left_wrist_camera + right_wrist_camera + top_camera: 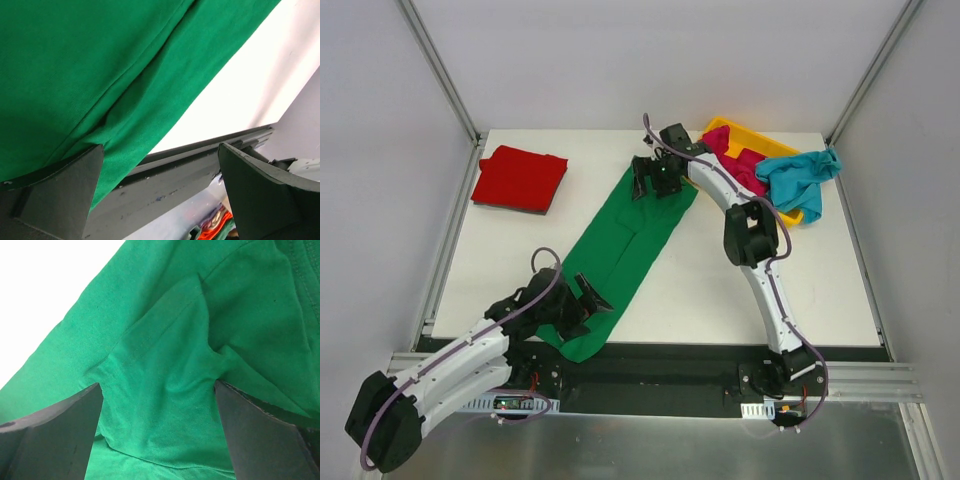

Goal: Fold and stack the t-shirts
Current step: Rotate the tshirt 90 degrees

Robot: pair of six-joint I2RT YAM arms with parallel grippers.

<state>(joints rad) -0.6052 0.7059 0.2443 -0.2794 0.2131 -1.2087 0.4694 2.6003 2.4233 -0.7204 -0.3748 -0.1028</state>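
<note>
A green t-shirt lies stretched in a long, narrow band across the white table, running diagonally from the near edge, left of centre, to the far side near the middle. The left gripper sits low at the band's near end, its jaws released and spread wide. In the left wrist view its dark fingers stand well apart, green cloth reaches down to the one on the left, and the shirt's near end spills over the dark rail at the table's edge. The right gripper hangs over the far end of the shirt, likewise released and holding nothing. Its wrist view shows both fingers wide apart above rumpled green fabric, with a sleeve seam between them and a stitched neckline at the upper right corner. Whether either gripper's fingertips touch the cloth cannot be told. At the far left of the table a red t-shirt lies folded into a neat square, well apart from the green one. At the far right a yellow tray holds a crumpled magenta-pink t-shirt, and a teal t-shirt lies bunched over the tray's right side, partly on the table.
</note>
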